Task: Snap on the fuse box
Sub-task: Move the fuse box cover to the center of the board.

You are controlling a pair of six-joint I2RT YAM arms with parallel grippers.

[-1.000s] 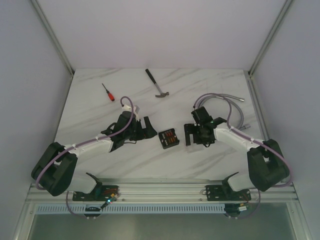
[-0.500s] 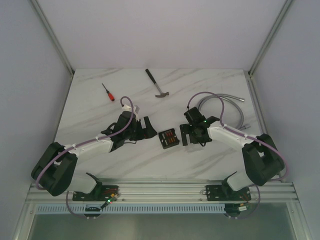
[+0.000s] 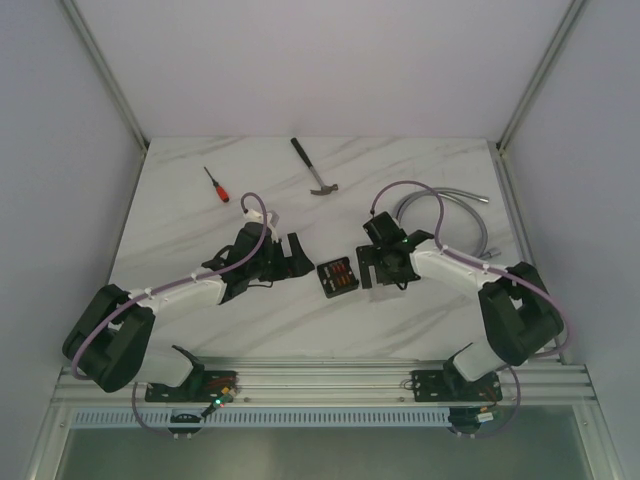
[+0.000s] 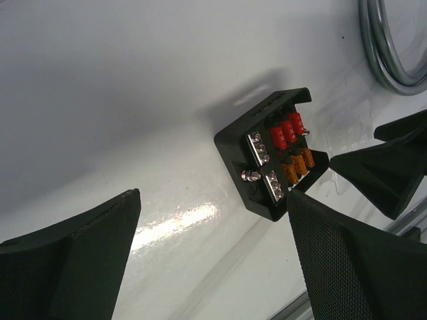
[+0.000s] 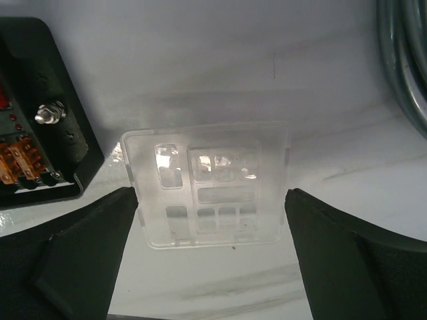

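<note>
The fuse box (image 3: 337, 277) is a small open black box with red and orange fuses, lying flat on the table between the two grippers. It shows in the left wrist view (image 4: 270, 163) and at the left edge of the right wrist view (image 5: 40, 133). A clear plastic cover (image 5: 213, 220) lies flat on the table just right of the box. My right gripper (image 5: 210, 197) is open, its fingers on either side of the cover without touching it; from above it (image 3: 375, 270) sits right beside the box. My left gripper (image 3: 293, 256) is open and empty, left of the box (image 4: 213, 200).
A coiled metal hose (image 3: 450, 215) lies behind the right arm and shows in the wrist views (image 5: 400, 60) (image 4: 387, 47). A hammer (image 3: 313, 167) and a red-handled screwdriver (image 3: 216, 185) lie at the back of the white marble table.
My right gripper has moved left toward the fuse box and now straddles the clear cover. The left arm and the fuse box have not moved.
</note>
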